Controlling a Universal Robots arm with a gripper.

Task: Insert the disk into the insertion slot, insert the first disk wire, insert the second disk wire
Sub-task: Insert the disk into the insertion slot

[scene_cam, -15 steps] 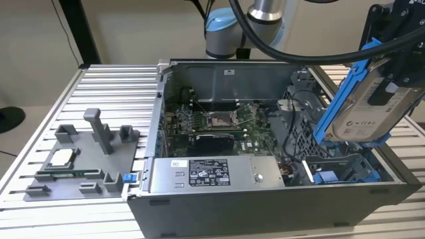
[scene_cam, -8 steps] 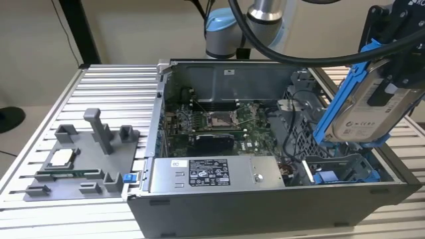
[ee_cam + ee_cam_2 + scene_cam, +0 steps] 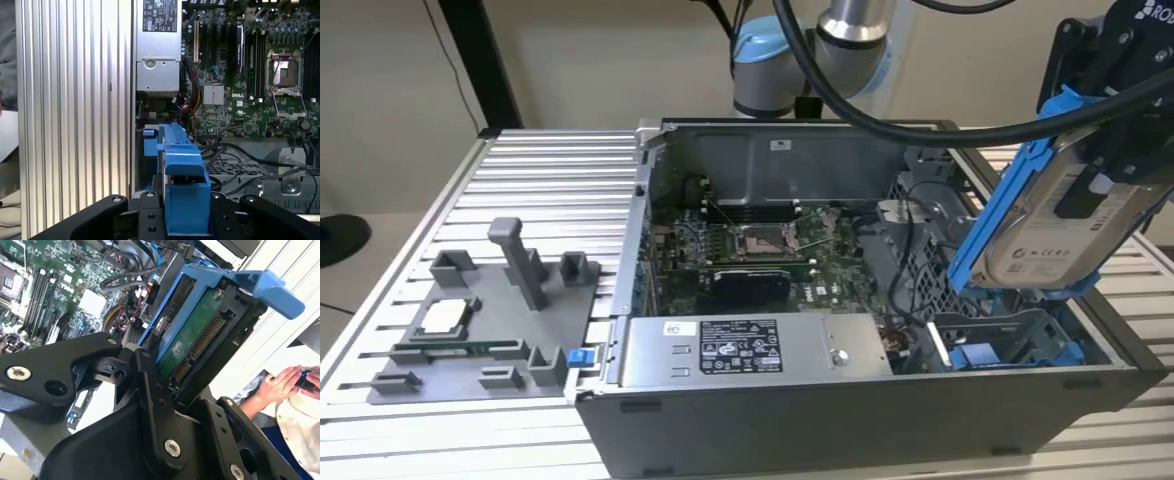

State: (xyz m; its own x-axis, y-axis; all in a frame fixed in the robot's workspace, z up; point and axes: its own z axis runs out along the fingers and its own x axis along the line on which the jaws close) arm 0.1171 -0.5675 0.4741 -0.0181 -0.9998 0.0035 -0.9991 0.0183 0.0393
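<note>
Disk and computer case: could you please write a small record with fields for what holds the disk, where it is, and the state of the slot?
disk: silver drive in a blue frame, tilted, in the air over the open case, at the exterior view's right
held by: pincer, shut on the disk
slot: grey bay with blue fittings, below the disk; disk not in it
inside case: power-supply box, circuit board
beside case: grey parts holder on the ribbed table
</note>
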